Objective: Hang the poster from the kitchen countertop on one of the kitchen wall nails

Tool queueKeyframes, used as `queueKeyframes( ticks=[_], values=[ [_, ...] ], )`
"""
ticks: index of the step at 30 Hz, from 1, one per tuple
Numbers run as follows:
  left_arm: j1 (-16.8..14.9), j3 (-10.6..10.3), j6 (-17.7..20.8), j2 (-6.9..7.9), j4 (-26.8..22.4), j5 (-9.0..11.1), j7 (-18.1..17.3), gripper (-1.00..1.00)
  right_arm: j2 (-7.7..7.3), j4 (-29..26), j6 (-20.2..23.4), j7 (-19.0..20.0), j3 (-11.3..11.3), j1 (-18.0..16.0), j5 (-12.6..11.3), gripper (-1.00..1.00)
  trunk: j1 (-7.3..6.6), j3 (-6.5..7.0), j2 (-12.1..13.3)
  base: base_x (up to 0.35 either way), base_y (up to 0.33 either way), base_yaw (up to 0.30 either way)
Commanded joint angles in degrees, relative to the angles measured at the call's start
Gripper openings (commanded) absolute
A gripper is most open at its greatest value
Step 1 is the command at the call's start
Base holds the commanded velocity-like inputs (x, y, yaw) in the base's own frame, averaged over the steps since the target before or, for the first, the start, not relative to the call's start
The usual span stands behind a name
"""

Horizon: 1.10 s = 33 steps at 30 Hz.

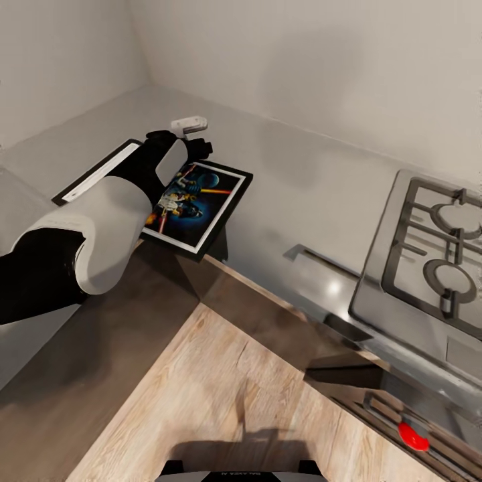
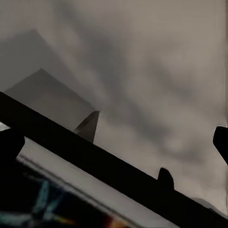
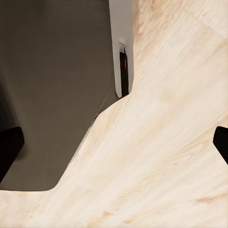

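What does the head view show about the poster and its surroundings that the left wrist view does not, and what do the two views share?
Head view: the whole poster lying on the grey kitchen countertop, one corner jutting over the front edge, with the left arm stretched across it and the left gripper above its far edge. The steel hob sits to the right, with wood floor below.

Left wrist view: the poster's black frame and white border crossing the picture close up, with the dark fingertips at the sides.

Both: the poster and the countertop.
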Motion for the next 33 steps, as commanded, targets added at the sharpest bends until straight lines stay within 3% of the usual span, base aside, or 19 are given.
queueKeyframes(
  ticks=[1,16,33],
  values=[
    [0.02,0.05,0.27,0.0,0.74,0.72,0.45,1.0,-0.02,0.25,-0.23,0.48,-0.29,-0.08,-0.44,1.0,-0.01,-0.04,-0.02,-0.099,0.0,0.0],
    [0.02,-0.05,0.36,0.0,0.28,0.71,0.45,1.0,-0.02,0.25,-0.22,0.48,-0.29,-0.08,-0.44,1.0,-0.01,-0.04,-0.02,-0.019,0.0,0.0],
    [0.02,-0.17,0.81,0.0,-1.99,0.7,0.44,1.0,-0.02,0.25,-0.24,0.48,-0.28,-0.08,-0.44,1.0,-0.01,-0.04,-0.02,0.087,0.0,0.0]
  ],
)
